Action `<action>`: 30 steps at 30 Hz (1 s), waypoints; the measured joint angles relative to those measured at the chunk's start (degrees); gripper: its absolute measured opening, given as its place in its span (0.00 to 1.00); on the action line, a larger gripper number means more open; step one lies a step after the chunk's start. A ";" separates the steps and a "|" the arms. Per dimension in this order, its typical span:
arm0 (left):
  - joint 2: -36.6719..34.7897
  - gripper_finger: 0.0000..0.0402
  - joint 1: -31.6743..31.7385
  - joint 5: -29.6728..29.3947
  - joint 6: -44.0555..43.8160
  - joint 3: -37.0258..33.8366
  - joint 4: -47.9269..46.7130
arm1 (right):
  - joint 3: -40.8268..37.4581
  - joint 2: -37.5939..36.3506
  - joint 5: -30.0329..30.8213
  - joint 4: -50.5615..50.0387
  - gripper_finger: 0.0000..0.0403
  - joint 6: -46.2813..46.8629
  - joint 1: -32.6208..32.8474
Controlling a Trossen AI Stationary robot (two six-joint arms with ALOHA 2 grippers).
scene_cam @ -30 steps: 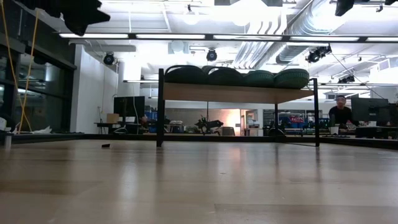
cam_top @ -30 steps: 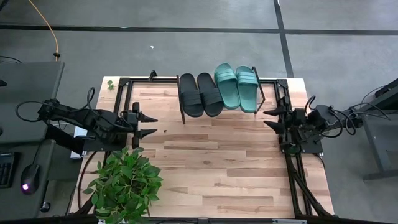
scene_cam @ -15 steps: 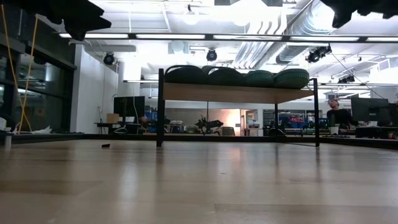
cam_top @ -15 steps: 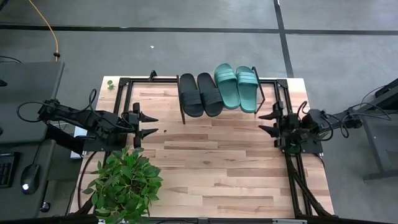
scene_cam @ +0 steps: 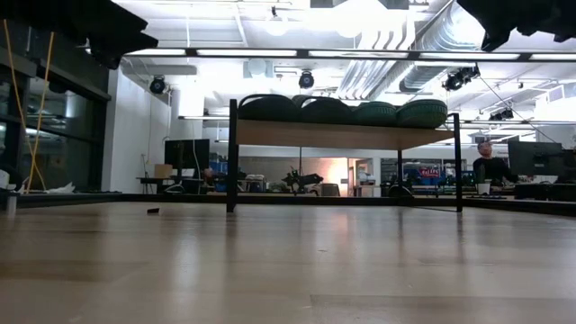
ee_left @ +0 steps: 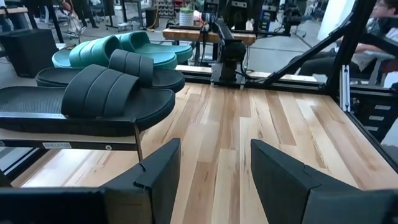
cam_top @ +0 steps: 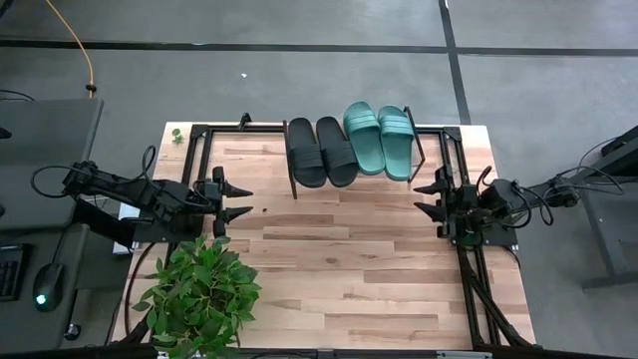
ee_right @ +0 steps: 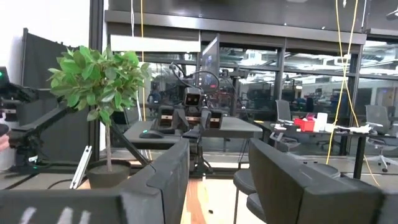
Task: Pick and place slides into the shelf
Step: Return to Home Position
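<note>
All four slides are up on the shelf (scene_cam: 342,135), which stands at the upper middle of the overhead frame. The black pair (cam_top: 319,152) lies on the left half and the teal pair (cam_top: 379,140) just beside it on the right, all side by side, with their near ends reaching over the shelf's front edge. From table height they show as four rounded humps in a row on the plank.

I see no slide left on the table (cam_top: 349,279), so the sorting looks done to me. All that seems left is for the arms to park.

The left gripper (cam_top: 247,200) sits at the left edge of the table, just above the potted plant (cam_top: 199,294), its fingers (ee_left: 155,180) spread apart with nothing between them. The right gripper (cam_top: 424,197) is at the right edge, facing inward, its fingers likewise parted and holding nothing. Both are well apart from the shelf.
</note>
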 joint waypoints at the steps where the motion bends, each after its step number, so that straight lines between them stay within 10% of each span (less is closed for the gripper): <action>1: -0.51 0.44 0.00 0.00 0.00 -0.56 0.44 | -0.40 -0.38 -0.02 0.00 0.39 -0.05 0.00; 30: -8.02 0.44 0.00 0.33 -0.52 -8.30 3.36 | -9.69 -8.56 3.32 4.72 0.39 0.30 -0.02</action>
